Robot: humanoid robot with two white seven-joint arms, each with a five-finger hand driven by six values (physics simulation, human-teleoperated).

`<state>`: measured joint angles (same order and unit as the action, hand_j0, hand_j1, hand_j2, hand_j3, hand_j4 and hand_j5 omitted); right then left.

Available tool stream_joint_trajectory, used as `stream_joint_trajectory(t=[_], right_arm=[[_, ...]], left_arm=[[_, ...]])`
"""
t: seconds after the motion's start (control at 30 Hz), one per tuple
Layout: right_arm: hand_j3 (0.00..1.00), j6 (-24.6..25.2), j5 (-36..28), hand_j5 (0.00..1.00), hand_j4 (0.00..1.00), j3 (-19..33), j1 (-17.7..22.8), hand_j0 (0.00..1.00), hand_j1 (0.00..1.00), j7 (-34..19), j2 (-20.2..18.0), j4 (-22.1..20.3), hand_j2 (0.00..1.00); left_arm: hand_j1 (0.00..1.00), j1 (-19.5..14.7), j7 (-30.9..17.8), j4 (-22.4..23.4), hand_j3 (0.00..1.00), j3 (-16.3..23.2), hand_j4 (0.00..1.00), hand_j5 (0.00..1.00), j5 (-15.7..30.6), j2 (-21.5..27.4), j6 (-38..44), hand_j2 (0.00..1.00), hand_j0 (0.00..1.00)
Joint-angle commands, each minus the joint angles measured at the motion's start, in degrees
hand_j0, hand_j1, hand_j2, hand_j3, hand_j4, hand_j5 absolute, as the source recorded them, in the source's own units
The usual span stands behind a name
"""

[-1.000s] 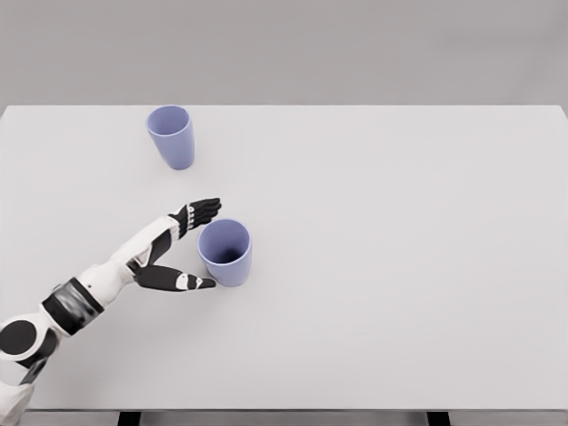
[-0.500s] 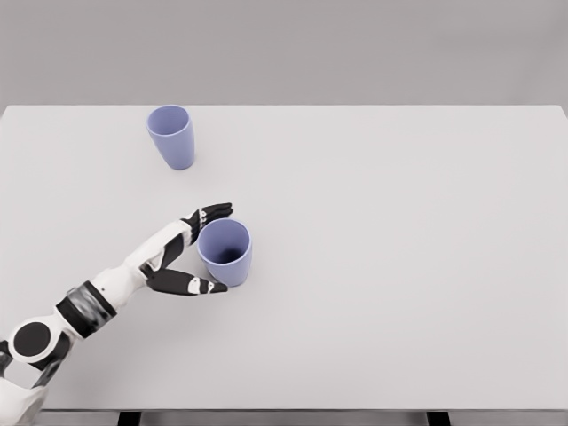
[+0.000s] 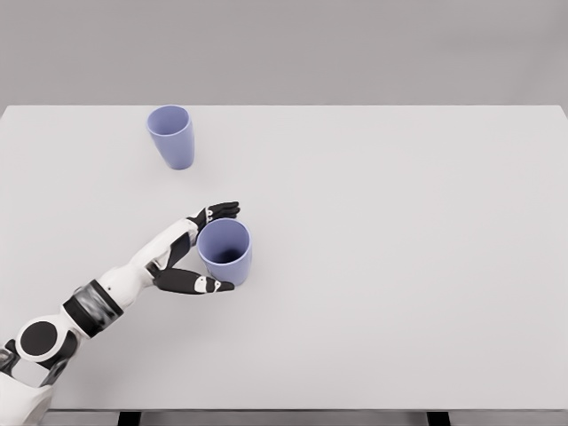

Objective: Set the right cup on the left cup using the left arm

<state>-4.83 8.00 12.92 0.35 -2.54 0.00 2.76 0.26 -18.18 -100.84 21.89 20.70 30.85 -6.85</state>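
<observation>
Two lavender cups stand upright on the white table [image 3: 399, 266]. The left cup [image 3: 171, 136] is at the far left. The right cup [image 3: 225, 252] stands nearer me, left of the table's middle. My left hand [image 3: 218, 248] reaches in from the lower left and brackets the right cup. Its fingers [image 3: 217, 212] lie along the cup's far side and the thumb [image 3: 200, 284] along its near side. The fingers are spread, and I cannot tell whether they touch the cup wall. The right arm is out of view.
The table's front edge [image 3: 284, 410] runs along the bottom of the view. A grey wall stands behind the table.
My left hand has slid to the right, so fingers and thumb now flank the right cup more closely. Neither cup has moved.
</observation>
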Motion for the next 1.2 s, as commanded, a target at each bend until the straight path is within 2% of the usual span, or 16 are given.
stream_joint_trajectory(t=[0.0,0.2,0.27,0.53,1.17], right_arm=[[1.0,0.0,0.0,1.0,1.0,0.0,0.0,1.0,1.0,0.0,0.0,0.0,1.0],[1.0,0.0,0.0,1.0,1.0,0.0,0.0,1.0,1.0,0.0,0.0,0.0,1.0],[1.0,0.0,0.0,1.0,1.0,0.0,0.0,1.0,1.0,0.0,0.0,0.0,1.0],[1.0,0.0,0.0,1.0,1.0,0.0,0.0,1.0,1.0,0.0,0.0,0.0,1.0],[1.0,0.0,0.0,1.0,1.0,0.0,0.0,1.0,1.0,0.0,0.0,0.1,1.0]], left_arm=[[0.95,0.0,0.0,-0.1,0.95,0.1,0.95,0.95,0.2,-0.2,0.0,0.95,0.95],[0.94,0.0,0.1,-0.1,0.94,0.5,0.94,0.94,0.2,-0.5,0.0,0.94,0.94],[0.88,0.0,0.1,-0.1,0.88,0.7,0.88,0.88,0.2,-0.6,0.0,0.88,0.88],[0.74,-0.1,0.0,-0.1,0.74,0.7,0.74,0.74,0.2,-0.6,0.0,0.74,0.74],[0.7,-1.5,0.0,-0.9,0.7,0.2,0.7,0.7,2.6,-0.1,0.0,0.7,0.7]])
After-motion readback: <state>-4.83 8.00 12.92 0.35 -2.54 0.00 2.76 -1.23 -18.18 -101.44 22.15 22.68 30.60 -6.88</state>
